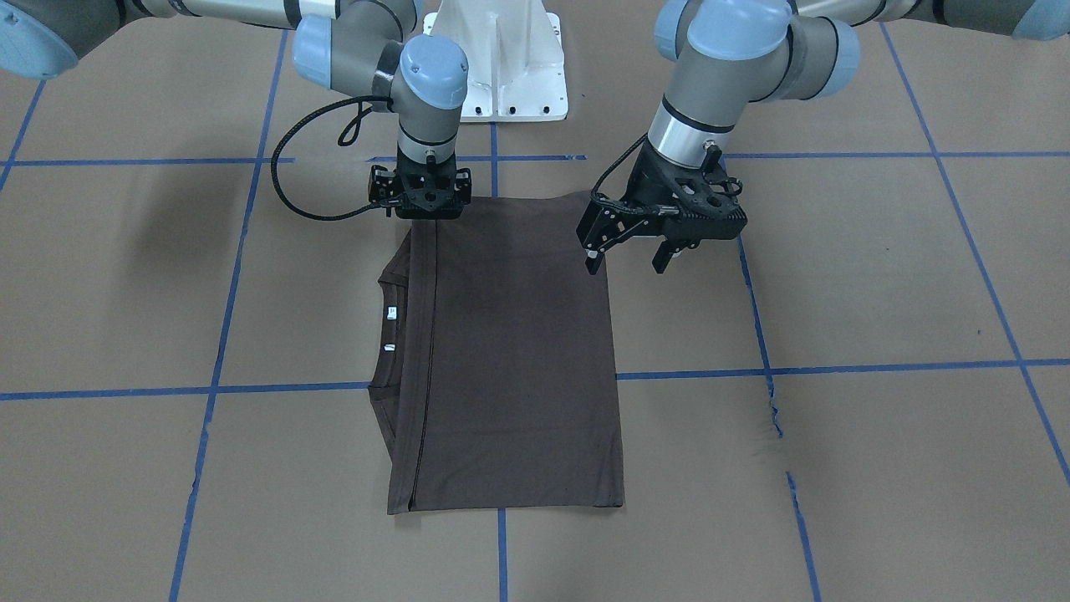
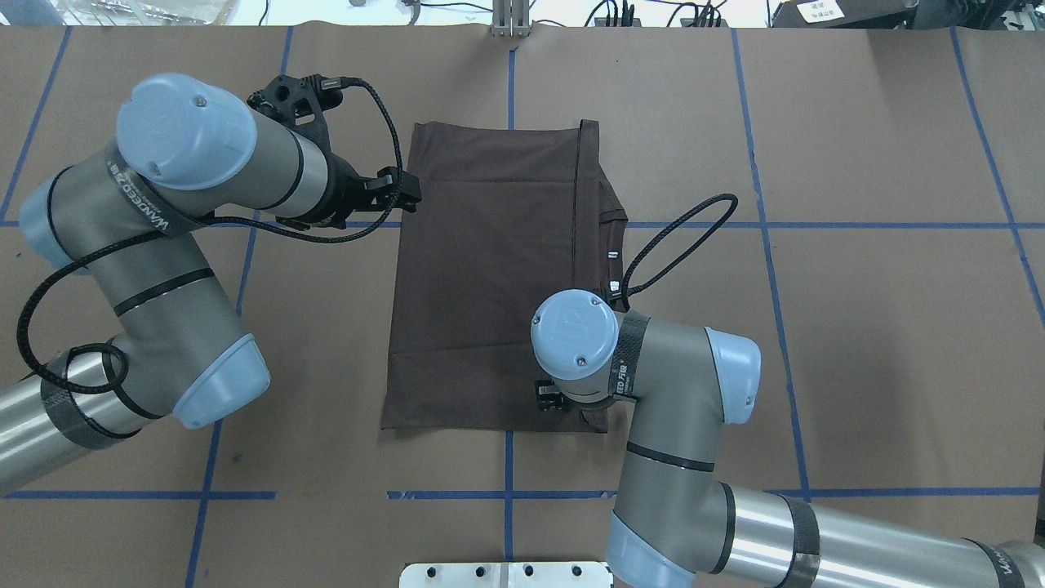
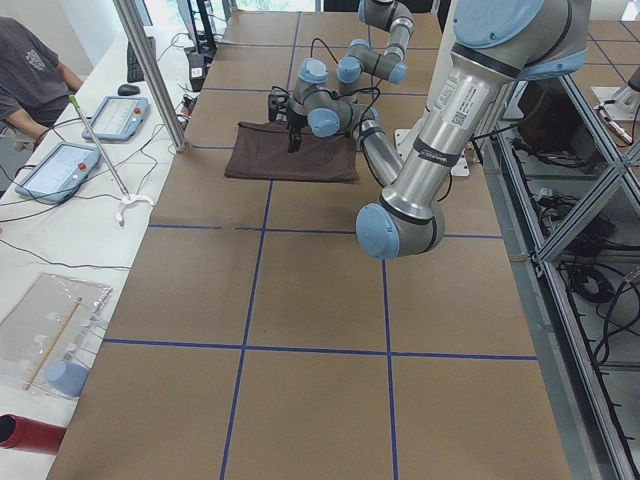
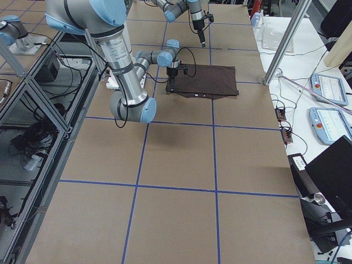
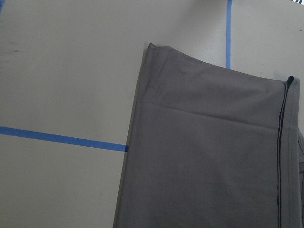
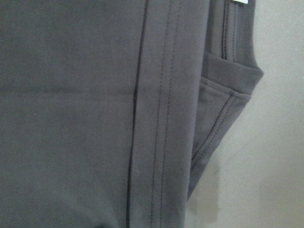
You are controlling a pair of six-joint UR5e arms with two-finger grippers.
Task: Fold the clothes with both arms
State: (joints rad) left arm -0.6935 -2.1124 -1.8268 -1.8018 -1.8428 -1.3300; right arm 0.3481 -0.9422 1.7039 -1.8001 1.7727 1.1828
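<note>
The shirt lies folded flat on the table, collar showing at 1 side. The left arm holds its jaws open high by 1 side edge. The right arm has its jaws low at 1 robot-side corner, and they are open too. We fear a pinch catching only the top layer, or uneven lifts skewing the fold.

A dark grey-brown T-shirt fills most of this close view, lying flat on the pale table. A double-stitched hem runs from top to bottom through the cloth. Just beside it, the ribbed collar juts out from under the folded layer toward the bare table. A sliver of white neck label shows at the top edge.
</note>
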